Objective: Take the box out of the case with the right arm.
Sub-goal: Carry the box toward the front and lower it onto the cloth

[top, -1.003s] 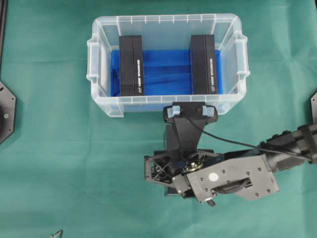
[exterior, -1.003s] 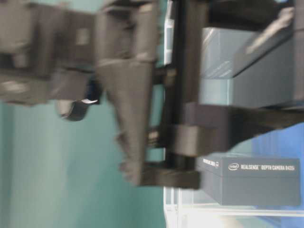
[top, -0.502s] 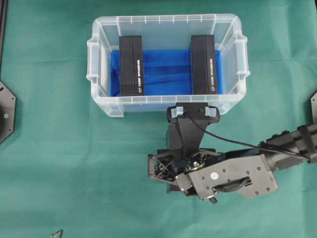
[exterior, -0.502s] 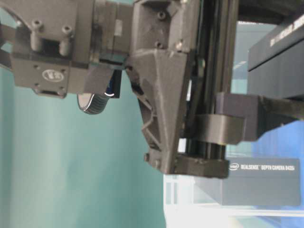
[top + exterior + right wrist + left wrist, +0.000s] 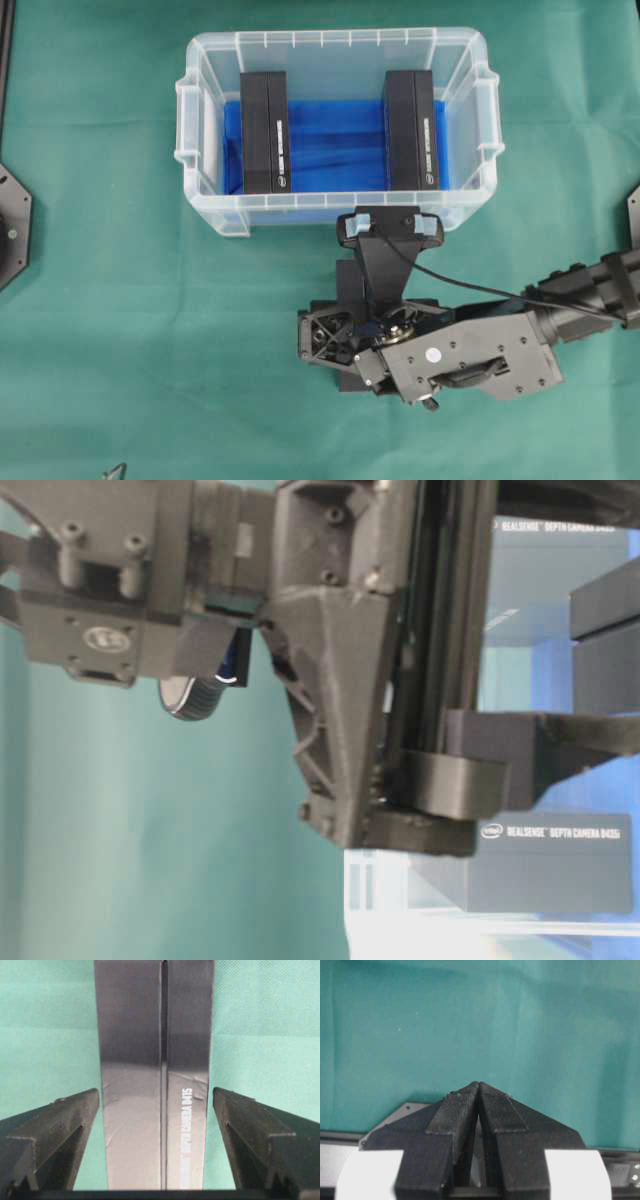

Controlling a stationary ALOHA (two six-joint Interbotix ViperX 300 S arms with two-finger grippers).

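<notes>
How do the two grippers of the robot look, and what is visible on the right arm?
The right gripper has two black, wedge-shaped fingers with open frames. The left gripper has black pointed fingers with ridged pads and white parts at its base. The right arm is black and boxy, with screws, a white round sticker and a black cable.

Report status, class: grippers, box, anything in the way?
Right gripper open, fingers clear of the box lying on the green cloth outside the case. Left gripper shut, empty. Two more boxes inside the case. Nothing obstructing.
</notes>
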